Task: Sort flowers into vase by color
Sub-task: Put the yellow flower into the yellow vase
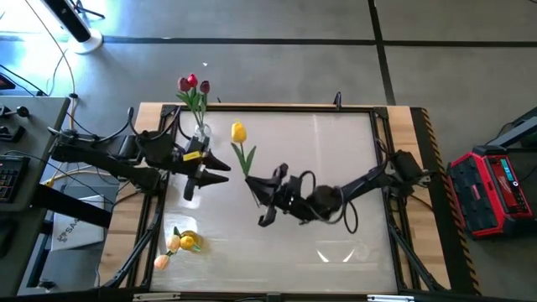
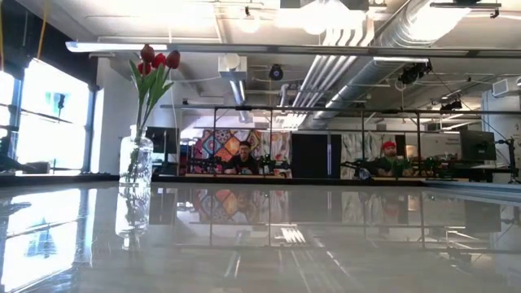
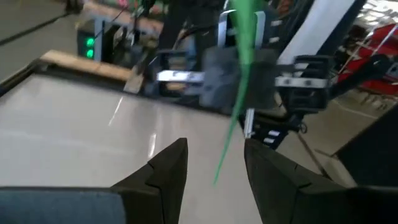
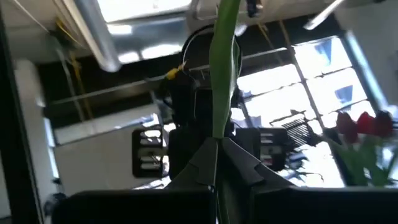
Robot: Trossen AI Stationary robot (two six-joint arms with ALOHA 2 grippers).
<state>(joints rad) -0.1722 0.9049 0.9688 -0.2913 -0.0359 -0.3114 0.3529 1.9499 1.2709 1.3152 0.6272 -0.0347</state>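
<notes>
A yellow tulip (image 1: 238, 132) with a long green stem (image 3: 239, 93) is up over the table's middle, and my right gripper (image 1: 258, 190) is shut on it. My left gripper (image 1: 221, 168) stands open just left of the stem. In the left wrist view the stem's lower end shows in line with the gap between its fingers (image 3: 214, 152), a little beyond them, not touching. At the far left a clear glass vase (image 2: 136, 163) stands upright, holding red and dark maroon tulips (image 1: 193, 84). My right gripper pinches the yellow tulip's stem around its middle between its two fingers. It comes in from the table's right side. The stem rises out past the fingertips, and the tulip is lifted clear of the table, its head tilted toward the far left.
A second clear vase (image 1: 178, 231) with yellow and orange flower heads (image 1: 183, 242) stands near the table's near left corner. A red case (image 1: 491, 189) sits on the floor to the right. People sit at desks in the room beyond (image 2: 244, 155).
</notes>
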